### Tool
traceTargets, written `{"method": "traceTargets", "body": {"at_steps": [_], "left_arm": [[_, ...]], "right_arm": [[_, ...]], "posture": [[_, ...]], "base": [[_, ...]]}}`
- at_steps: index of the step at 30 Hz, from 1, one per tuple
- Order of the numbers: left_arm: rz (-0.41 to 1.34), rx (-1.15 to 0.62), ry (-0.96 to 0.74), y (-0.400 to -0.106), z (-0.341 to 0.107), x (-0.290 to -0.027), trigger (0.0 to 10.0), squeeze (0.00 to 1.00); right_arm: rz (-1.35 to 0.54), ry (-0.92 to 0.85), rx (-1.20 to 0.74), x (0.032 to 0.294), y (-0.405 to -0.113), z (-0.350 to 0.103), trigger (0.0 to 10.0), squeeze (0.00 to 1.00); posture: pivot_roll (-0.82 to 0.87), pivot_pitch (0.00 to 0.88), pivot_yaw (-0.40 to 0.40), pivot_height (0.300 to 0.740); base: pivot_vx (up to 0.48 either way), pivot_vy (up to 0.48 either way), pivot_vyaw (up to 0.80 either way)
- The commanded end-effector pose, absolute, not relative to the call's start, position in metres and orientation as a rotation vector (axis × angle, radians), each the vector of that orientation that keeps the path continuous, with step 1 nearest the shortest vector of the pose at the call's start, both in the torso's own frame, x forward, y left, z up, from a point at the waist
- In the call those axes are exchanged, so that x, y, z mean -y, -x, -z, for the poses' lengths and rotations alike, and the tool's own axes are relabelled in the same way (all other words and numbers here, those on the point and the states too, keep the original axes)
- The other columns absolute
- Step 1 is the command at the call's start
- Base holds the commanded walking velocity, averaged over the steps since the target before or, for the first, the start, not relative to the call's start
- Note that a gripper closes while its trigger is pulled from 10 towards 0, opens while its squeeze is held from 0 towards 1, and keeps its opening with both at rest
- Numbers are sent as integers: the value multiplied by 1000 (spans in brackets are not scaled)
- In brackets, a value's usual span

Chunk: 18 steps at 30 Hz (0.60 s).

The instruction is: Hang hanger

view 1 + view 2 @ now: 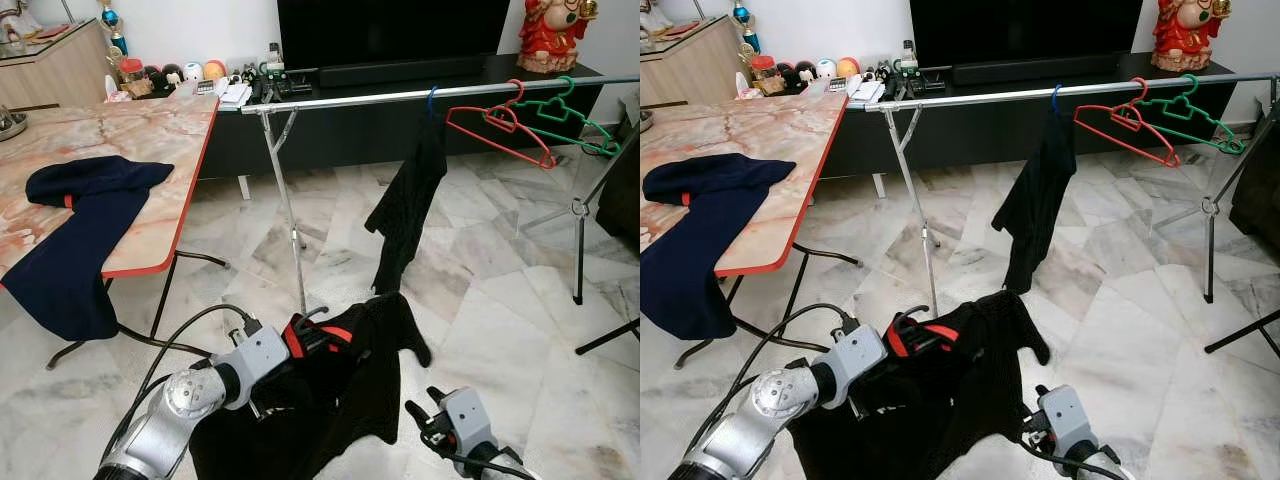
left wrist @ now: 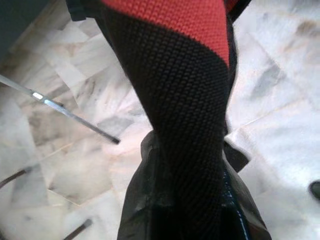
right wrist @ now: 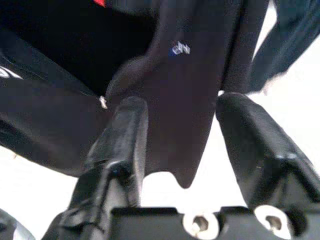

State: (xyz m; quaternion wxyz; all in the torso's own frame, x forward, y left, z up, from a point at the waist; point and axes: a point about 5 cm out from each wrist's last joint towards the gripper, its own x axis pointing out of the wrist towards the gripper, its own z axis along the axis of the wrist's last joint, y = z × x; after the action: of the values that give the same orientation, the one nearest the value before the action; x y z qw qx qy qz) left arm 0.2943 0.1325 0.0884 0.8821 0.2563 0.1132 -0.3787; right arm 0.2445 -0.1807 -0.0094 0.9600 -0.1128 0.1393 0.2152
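While left tool point(image 1: 300, 335) grips black garment point(image 1: 350, 380) | right tool point(image 3: 180, 130) open

A marble-patterned table with a red edge point(image 1: 150, 200) fills the upper left of the left eye view, and a dark navy garment point(image 1: 75, 235) lies on it, hanging over its near edge. Behind it, along the top of the frame, a long black TV console point(image 1: 400, 110) carries a dark screen point(image 1: 390, 30), a row of small colourful figurines point(image 1: 185, 72) and, at the upper right, a red seated statue point(image 1: 548, 35). A wooden cabinet point(image 1: 55, 65) stands in the upper left corner. The floor is pale veined marble tile point(image 1: 480, 290).
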Motion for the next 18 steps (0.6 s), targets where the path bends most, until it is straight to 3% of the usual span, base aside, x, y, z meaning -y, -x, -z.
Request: {"method": "traceTargets", "body": {"at_steps": [1,15,16,17,18], "left_arm": [[794,-200,-515,-297,-100,-127,10000,0],[1020,-157,-423,-285,-115,-79,10000,0],[1034,-152,-414,-284,-116,-74,10000,0],[1053,-147,-405,-283,-118,-68,10000,0],[1063,-145,-400,-282,-119,-66,10000,0]], "right_arm": [[-386,291,-189,182,-247,0,10000,1000],[-270,271,-9,173,-254,-19,10000,1000],[-288,262,-13,170,-253,-19,10000,894],[-310,255,-16,166,-253,-18,10000,0],[-317,255,-14,165,-253,-18,10000,0]], "posture": [[-13,66,54,740],[-21,51,60,740],[-20,48,60,740],[-20,48,60,740],[-21,46,61,740]], "base": [[0,0,0],[0,0,0],[0,0,0],[0,0,0],[0,0,0]]}}
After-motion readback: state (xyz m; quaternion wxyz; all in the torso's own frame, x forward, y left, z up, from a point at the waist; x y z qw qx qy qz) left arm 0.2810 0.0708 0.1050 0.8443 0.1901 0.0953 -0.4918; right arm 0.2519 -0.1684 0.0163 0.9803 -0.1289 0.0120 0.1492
